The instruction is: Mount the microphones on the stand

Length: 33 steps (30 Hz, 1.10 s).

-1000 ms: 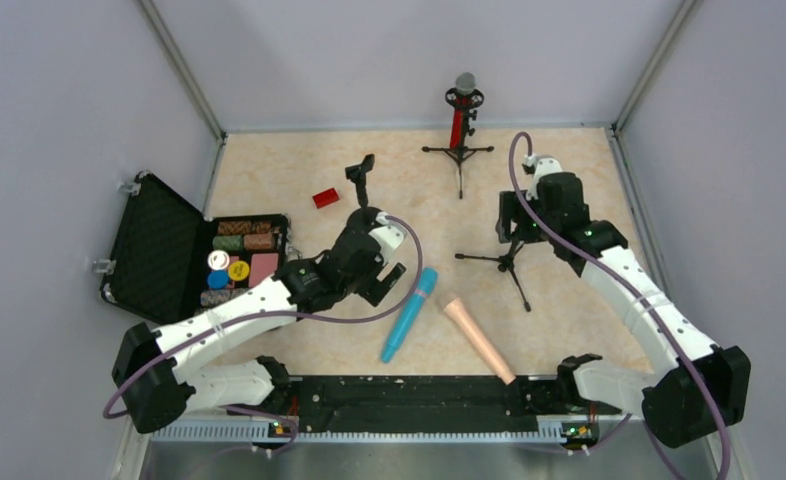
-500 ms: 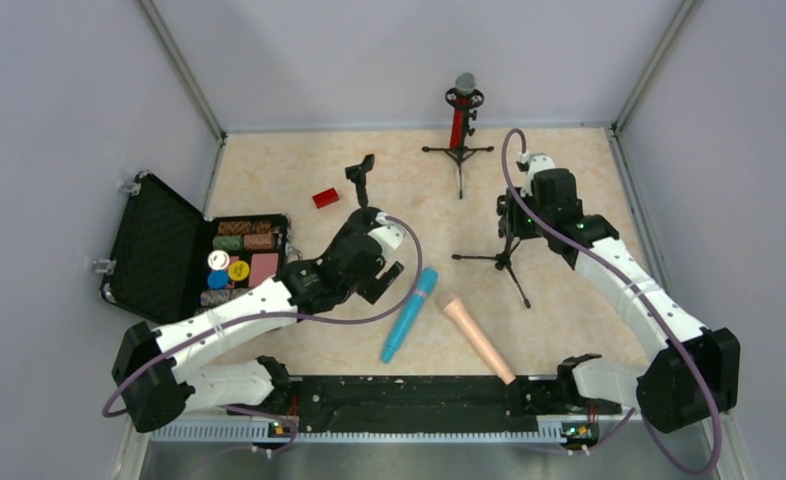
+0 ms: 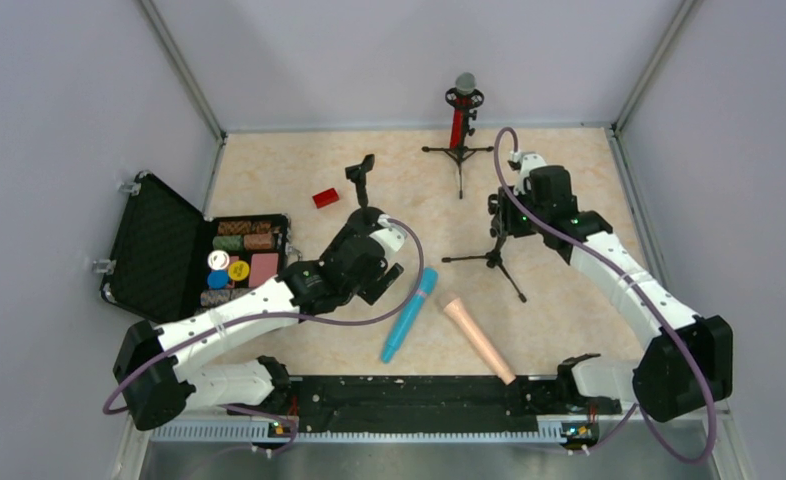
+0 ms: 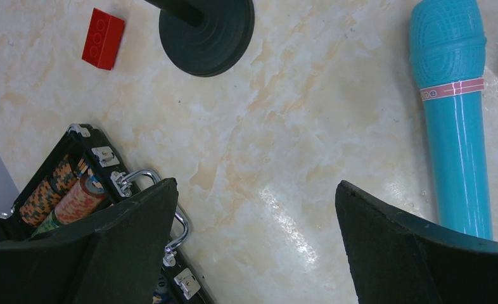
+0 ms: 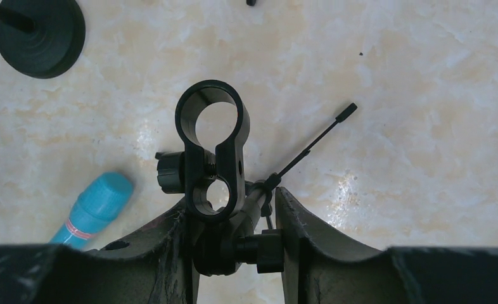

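My right gripper (image 5: 232,201) is pinched narrow on the tripod stand (image 5: 230,158), right of centre in the top view. My left gripper (image 4: 254,190) hangs spread wide over the table (image 4: 297,126), with the cyan microphone (image 4: 455,126) at the right edge of its view. The peach-pink microphone (image 3: 479,338) lies near it, lower centre. The red microphone (image 3: 458,125) stands clipped in the far stand (image 3: 459,155), top centre.
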Tool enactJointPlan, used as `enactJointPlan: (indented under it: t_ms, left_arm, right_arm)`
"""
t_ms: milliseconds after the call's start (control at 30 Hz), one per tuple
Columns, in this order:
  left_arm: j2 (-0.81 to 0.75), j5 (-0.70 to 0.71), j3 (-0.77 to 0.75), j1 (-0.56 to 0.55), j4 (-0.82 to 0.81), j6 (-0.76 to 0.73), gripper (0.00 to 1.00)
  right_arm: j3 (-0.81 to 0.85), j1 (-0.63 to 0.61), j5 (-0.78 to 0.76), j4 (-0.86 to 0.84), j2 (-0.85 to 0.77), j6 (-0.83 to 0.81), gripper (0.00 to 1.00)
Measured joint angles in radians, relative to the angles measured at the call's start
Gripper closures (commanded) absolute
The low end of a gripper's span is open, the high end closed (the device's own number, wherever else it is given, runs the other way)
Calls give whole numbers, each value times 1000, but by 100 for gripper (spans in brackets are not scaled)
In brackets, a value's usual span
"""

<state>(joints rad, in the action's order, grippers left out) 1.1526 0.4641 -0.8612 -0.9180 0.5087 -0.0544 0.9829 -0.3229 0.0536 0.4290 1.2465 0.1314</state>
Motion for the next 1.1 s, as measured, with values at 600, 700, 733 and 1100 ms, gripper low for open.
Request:
enactJointPlan:
  t_ms: [600,700,733,1100]
  left_arm:
    - [2,1,1,0,1,-1,1]
    - [2,1,1,0,1,-2,1]
    - [2,1,1,0,1,-2,1]
    - [2,2,1,0,1,-2,1]
  right_arm:
    - [109,-159,-32,-82,160,29,88]
    - [113,-185,-29,-95,172,31,87]
    - [113,-190,-28,-98,172,33,87]
    - [153,-243,-14,-106,211,70,37]
